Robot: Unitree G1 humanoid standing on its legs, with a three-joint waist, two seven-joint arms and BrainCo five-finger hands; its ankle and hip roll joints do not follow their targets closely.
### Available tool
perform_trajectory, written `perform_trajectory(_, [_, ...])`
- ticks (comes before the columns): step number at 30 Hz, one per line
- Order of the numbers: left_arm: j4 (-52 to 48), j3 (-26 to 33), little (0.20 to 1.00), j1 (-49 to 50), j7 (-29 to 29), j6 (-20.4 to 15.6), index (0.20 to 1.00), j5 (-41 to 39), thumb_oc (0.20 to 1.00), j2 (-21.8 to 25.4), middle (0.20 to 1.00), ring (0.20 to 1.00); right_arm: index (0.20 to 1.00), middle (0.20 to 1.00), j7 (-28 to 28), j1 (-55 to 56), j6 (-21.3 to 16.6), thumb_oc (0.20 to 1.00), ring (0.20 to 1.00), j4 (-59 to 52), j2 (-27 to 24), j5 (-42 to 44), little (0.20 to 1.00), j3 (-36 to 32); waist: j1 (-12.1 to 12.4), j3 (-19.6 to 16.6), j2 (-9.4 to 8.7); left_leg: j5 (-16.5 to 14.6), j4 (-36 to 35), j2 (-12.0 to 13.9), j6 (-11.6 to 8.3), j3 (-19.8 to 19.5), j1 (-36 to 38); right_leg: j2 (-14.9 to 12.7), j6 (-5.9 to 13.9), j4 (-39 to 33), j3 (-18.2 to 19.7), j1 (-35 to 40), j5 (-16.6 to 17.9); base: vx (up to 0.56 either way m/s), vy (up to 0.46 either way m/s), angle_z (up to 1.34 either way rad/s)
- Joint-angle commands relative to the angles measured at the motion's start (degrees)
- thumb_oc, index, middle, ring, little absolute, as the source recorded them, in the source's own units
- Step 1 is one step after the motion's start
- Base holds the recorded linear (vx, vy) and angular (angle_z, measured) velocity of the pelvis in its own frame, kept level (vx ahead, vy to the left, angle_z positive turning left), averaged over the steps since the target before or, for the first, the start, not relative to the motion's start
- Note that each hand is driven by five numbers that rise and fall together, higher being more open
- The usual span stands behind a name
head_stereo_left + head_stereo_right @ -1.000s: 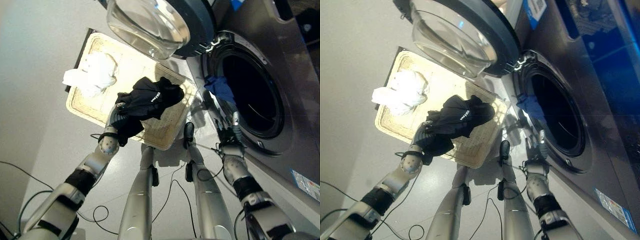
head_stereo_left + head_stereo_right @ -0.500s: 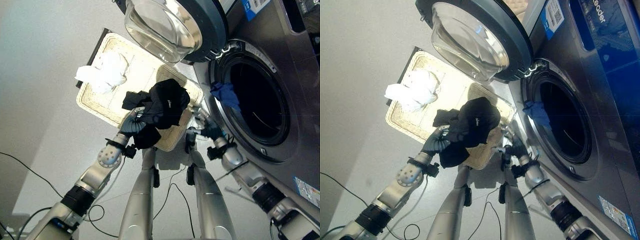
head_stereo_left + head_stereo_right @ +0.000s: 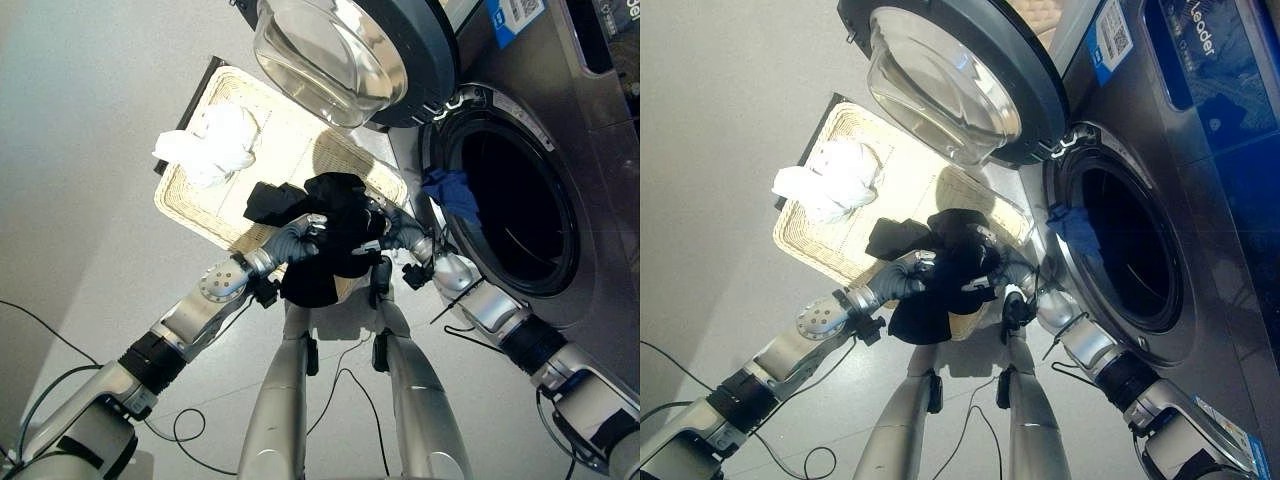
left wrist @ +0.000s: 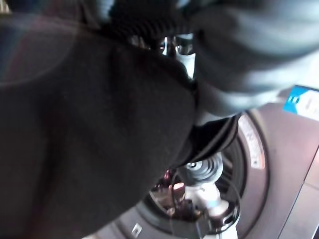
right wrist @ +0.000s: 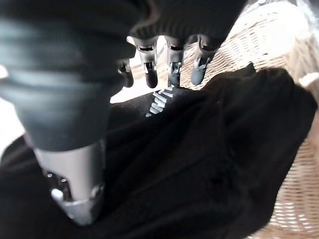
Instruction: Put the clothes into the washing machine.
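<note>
We held the black garment [image 3: 335, 235] up in our left hand, above the near edge of the wicker basket [image 3: 190, 210] and just left of the washing machine [image 3: 1200, 170]. Our left hand [image 3: 297, 235] gripped the cloth from the left, fingers curled into its folds, and part of the garment hung down below that hand. Our right hand [image 3: 392, 228] met the cloth from the right; in the right wrist view its fingers [image 5: 172, 69] reached over the black fabric with the thumb against it, but the hand was still open, not grasping the garment.

A white garment [image 3: 208, 148] lay in the far left corner of the basket, well apart from the black one. A blue cloth [image 3: 452, 192] hung over the left rim of the drum opening [image 3: 515, 200]. The round glass door [image 3: 950, 75] stood swung open above the basket. The basket sat on a pale grey floor [image 3: 70, 150].
</note>
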Motion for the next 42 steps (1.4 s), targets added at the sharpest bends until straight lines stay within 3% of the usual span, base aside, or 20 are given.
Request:
perform_trajectory(1, [-8.63,-0.58,0.2,-1.34,-5.37,-3.91,0.2,-5.74,0.2,-1.97,0.2,0.2,1.0,1.0,1.04,-2.19,-0.04,1.0,1.0,-3.74,-1.78,-8.43,1.0,2.84,0.33,-1.01,-0.81,-3.42,-0.02,-2.6,-2.22,3.81,2.31,-0.1,4.45,-4.68,0.33,0.78,5.39,0.0,0.0,0.0])
perform_trajectory(5, [-9.55,-0.55,0.2,-1.77,-5.71,-5.04,0.2,-6.33,0.2,-1.71,0.2,0.2,1.0,1.0,5.51,-3.81,0.68,1.0,1.0,-4.23,-3.48,-12.52,1.0,5.06,0.51,-1.01,-0.79,-3.42,0.07,-2.61,-2.2,3.68,2.16,-0.13,4.44,-4.49,0.37,0.61,5.27,0.0,0.0,0.0])
perform_trajectory(6, [-10.83,-0.52,0.2,-2.39,-5.97,-5.64,0.2,-7.11,0.2,-0.55,0.2,0.2,1.0,1.0,11.99,-5.71,1.0,1.0,1.0,-5.24,-6.01,-11.75,1.0,7.78,0.79,-1.01,-0.98,-3.38,0.14,-2.69,-2.14,3.44,2.15,-0.14,4.47,-4.41,0.3,0.69,5.15,0.01,-0.031,0.01])
perform_trajectory(10, [-13.22,-1.25,0.2,-3.55,-7.73,-5.65,0.2,-10.72,0.2,0.94,0.2,0.2,1.0,1.0,16.45,-9.13,-0.81,1.0,1.0,-6.33,-8.52,-6.78,1.0,12.04,1.47,-1.01,-1.43,-3.21,0.18,-2.83,-2.14,2.96,2.08,-0.22,4.5,-4.58,0.01,0.85,5.3,0.0,-0.034,0.01])
perform_trajectory(14, [-14.54,-1.64,0.2,-3.79,-8.52,-4.87,0.2,-12.84,0.2,0.63,0.2,0.2,1.0,1.0,19.53,-9.95,-1.92,1.0,1.0,-7.18,-8.28,-3.03,1.0,13.17,1.66,-1.01,-1.58,-3.16,0.22,-2.88,-2.09,2.88,1.74,-0.31,4.5,-4.64,-0.14,0.54,5.43,0.0,-0.017,0.02])
perform_trajectory(17, [-15.12,-2.01,0.2,-3.67,-8.12,-3.57,0.2,-13.13,0.2,-0.05,0.2,0.2,1.0,1.0,24.94,-10.4,-1.79,1.0,1.0,-9.27,-7.93,0.01,1.0,14.29,1.67,-1.01,-1.84,-3.01,0.2,-2.89,-2.15,2.83,1.3,-0.23,4.43,-4.9,-0.11,0.15,5.72,0.0,0.0,0.0])
perform_trajectory(18, [-15.12,-2.17,0.2,-3.67,-7.83,-3.37,0.2,-12.91,0.2,-0.17,0.2,0.2,0.774,0.774,26.03,-10.42,-1.43,0.774,0.774,-9.92,-7.83,0.63,0.774,14.68,1.66,-1.01,-1.89,-2.99,0.17,-2.88,-2.15,2.8,1.22,-0.19,4.41,-4.93,-0.08,0.06,5.75,0.0,0.0,0.0])
perform_trajectory(19, [-14.93,-2.6,0.2,-3.62,-7.35,-3.28,0.2,-13.17,0.2,-0.34,0.2,0.2,0.2,0.2,28.6,-10.53,-1.16,0.2,0.2,-10.86,-7.77,2.72,0.2,15.71,1.65,-1.01,-2.01,-2.95,0.14,-2.85,-2.16,2.77,1.02,-0.15,4.36,-5.08,-0.03,-0.13,5.86,0.0,0.0,0.0])
perform_trajectory(24, [-14.01,-3.89,0.2,-3.38,-6.58,-3.42,0.2,-13.68,0.2,-1.06,0.2,0.2,0.2,0.2,29.58,-9.73,-0.87,0.2,0.2,-12.77,-7.0,8.93,0.2,17.42,1.47,-1.01,-2.19,-2.71,0.22,-2.97,-2.17,2.59,0.42,0.05,4.2,-5.19,0.05,-0.65,6.05,0.0,0.0,0.0])
perform_trajectory(31, [-12.18,-4.02,0.2,-2.21,-2.63,-4.0,0.2,-13.0,0.2,-2.56,0.2,0.2,0.2,0.2,27.62,-5.14,-0.97,0.2,0.2,-11.75,-3.86,19.01,0.2,13.97,0.96,-1.01,-2.32,-2.7,0.57,-2.88,-2.25,2.96,-0.45,0.11,4.08,-5.16,0.02,-1.51,6.16,0.0,-0.003,0.0])
perform_trajectory(32, [-10.94,-3.42,1.0,-1.67,3.36,-4.58,1.0,-12.17,1.0,-3.05,1.0,1.0,0.2,0.2,28.32,-3.2,0.0,0.2,0.2,-10.3,-2.58,22.84,0.2,12.47,0.88,-1.01,-2.36,-2.73,0.59,-2.86,-2.3,2.98,-0.37,0.25,3.99,-5.22,-0.01,-1.39,6.1,0.0,-0.017,-0.03])
perform_trajectory(33, [-10.66,-3.24,1.0,-1.67,4.67,-4.71,1.0,-11.9,1.0,-3.06,1.0,1.0,0.2,0.2,28.63,-3.04,0.08,0.2,0.2,-9.94,-2.42,23.33,0.2,12.2,0.84,-1.01,-2.36,-2.65,0.7,-2.88,-2.31,2.97,-0.64,0.23,3.96,-5.13,0.0,-1.66,6.15,0.02,-0.026,-0.04])
perform_trajectory(34, [-9.59,-2.33,1.0,-0.94,11.47,-6.19,1.0,-10.1,1.0,-3.57,1.0,1.0,0.2,0.2,29.38,-1.64,1.79,0.2,0.2,-9.01,-1.67,26.08,0.2,11.27,0.82,-1.01,-2.33,-2.7,0.64,-2.91,-2.3,2.89,-0.53,0.38,3.89,-5.22,0.03,-1.56,6.05,0.01,-0.017,-0.03])
perform_trajectory(35, [-8.9,-1.4,1.0,-0.21,13.83,-7.36,1.0,-8.88,1.0,-4.18,1.0,1.0,0.2,0.2,30.12,-0.69,2.52,0.2,0.2,-8.36,-1.13,27.01,0.2,10.49,0.85,-1.01,-2.36,-2.67,0.68,-2.94,-2.32,2.8,-0.55,0.4,3.89,-5.23,-0.02,-1.56,6.05,0.02,-0.034,-0.02])
perform_trajectory(36, [-7.5,0.66,1.0,1.25,18.1,-10.76,1.0,-6.51,1.0,-5.29,1.0,1.0,0.2,0.2,30.77,1.32,3.05,0.2,0.2,-7.15,0.0,29.05,0.2,8.75,0.86,-1.01,-2.44,-2.7,0.74,-3.01,-2.33,2.63,-0.64,0.45,3.82,-5.3,-0.06,-1.63,6.0,0.01,-0.039,-0.01])
perform_trajectory(39, [-6.69,2.08,1.0,2.33,19.59,-11.53,1.0,-5.61,1.0,-6.06,1.0,1.0,0.2,0.2,30.61,2.72,3.2,0.2,0.2,-6.35,0.88,30.36,0.2,7.53,0.9,-1.01,-2.5,-2.71,0.72,-3.09,-2.32,2.49,-0.64,0.47,3.77,-5.43,-0.16,-1.56,6.01,0.0,-0.033,0.0])
perform_trajectory(40, [-4.14,6.89,1.0,5.69,31.87,-16.0,1.0,-0.32,1.0,-8.38,1.0,1.0,0.2,0.2,31.19,6.59,4.87,0.2,0.2,-3.15,3.38,36.09,0.2,2.88,1.06,-1.01,-2.56,-2.82,0.92,-3.16,-2.41,2.17,-0.62,0.47,3.6,-5.19,-0.56,-1.47,5.73,0.01,-0.06,0.0])
perform_trajectory(42, [-2.68,8.95,1.0,6.57,38.94,-16.46,1.0,3.73,1.0,-9.2,1.0,1.0,0.2,0.2,31.18,7.78,5.89,0.2,0.2,-1.87,4.34,38.55,0.2,1.15,1.11,-1.01,-2.65,-2.93,1.0,-3.16,-2.48,2.1,-0.46,0.46,3.56,-5.06,-0.72,-1.35,5.58,0.01,-0.037,0.0])
